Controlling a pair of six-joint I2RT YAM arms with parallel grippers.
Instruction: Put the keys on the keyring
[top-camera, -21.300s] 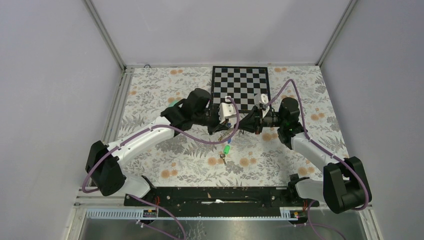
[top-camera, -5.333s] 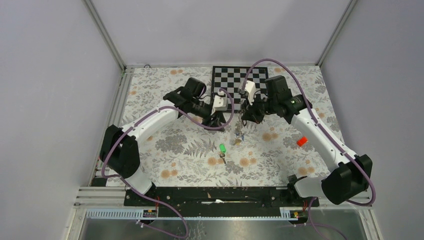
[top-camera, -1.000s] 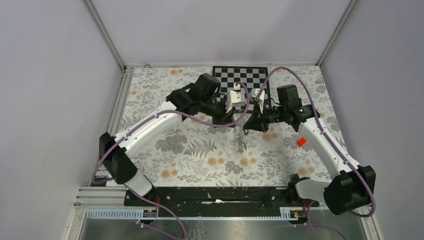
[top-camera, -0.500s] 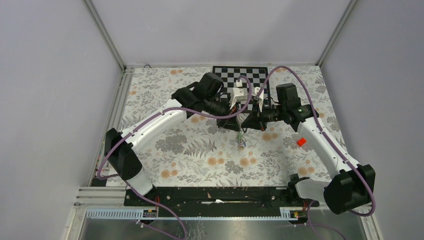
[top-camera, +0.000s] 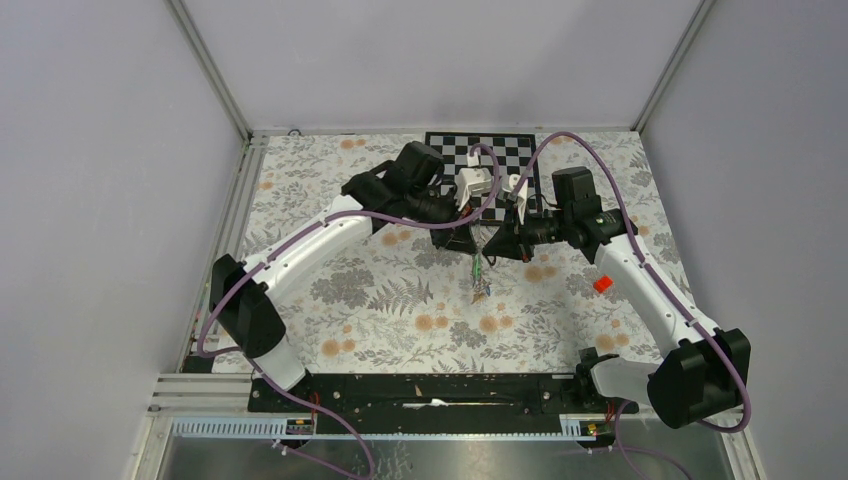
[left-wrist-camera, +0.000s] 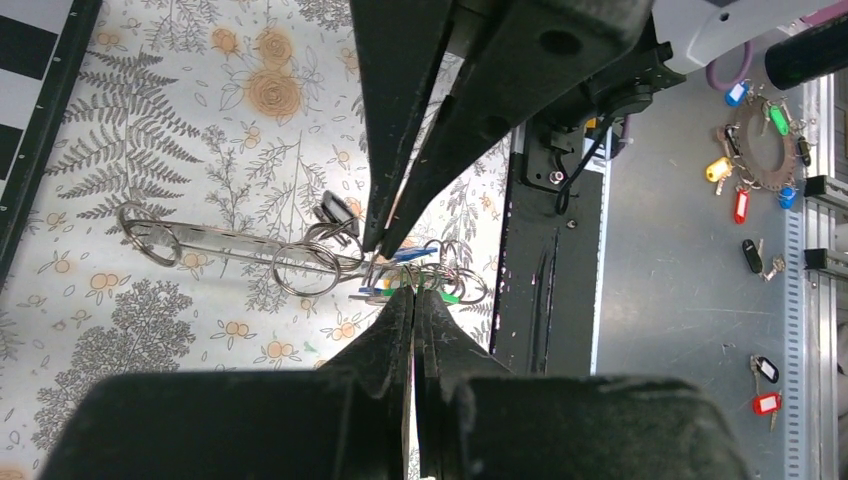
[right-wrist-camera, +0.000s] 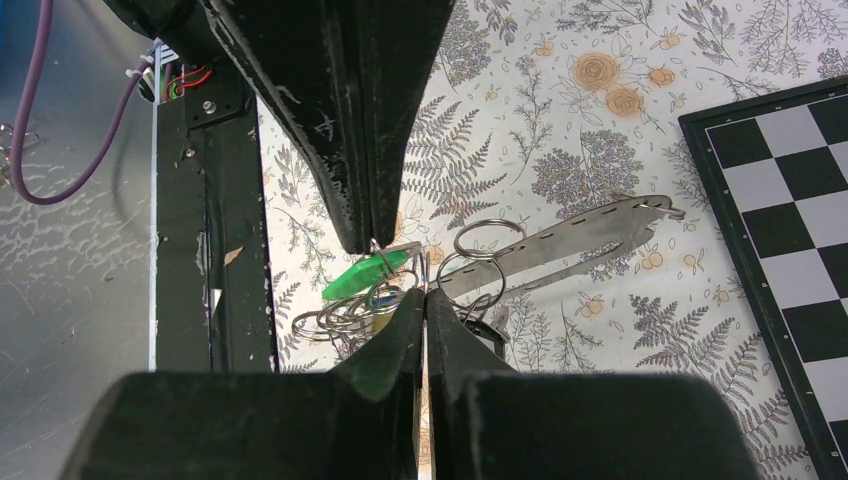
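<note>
My two grippers meet tip to tip above the flowered cloth, left gripper (top-camera: 468, 239) and right gripper (top-camera: 493, 243), both shut. In the right wrist view the green key (right-wrist-camera: 365, 275) hangs by its small ring from the left fingertips. In the left wrist view, green shows on both sides of the left gripper (left-wrist-camera: 413, 290). The right gripper (right-wrist-camera: 424, 294) pinches a thin wire of the keyring (right-wrist-camera: 487, 238), a cluster of silver rings on a long flat metal bar (left-wrist-camera: 235, 240). A blue key (left-wrist-camera: 415, 254) and a yellow one (right-wrist-camera: 384, 322) sit in the bunch (top-camera: 481, 284).
A chessboard (top-camera: 480, 155) lies at the back, just behind the grippers. A red cylinder (top-camera: 602, 283) lies on the cloth to the right. A small black tag (left-wrist-camera: 338, 212) hangs in the bunch. The black rail (top-camera: 430, 390) borders the near edge, with other tagged keys (left-wrist-camera: 760, 150) beyond it.
The left gripper has come in from the left and met the right gripper's tip. The green key, lying alone on the cloth five seconds ago, now hangs at the bunch.
</note>
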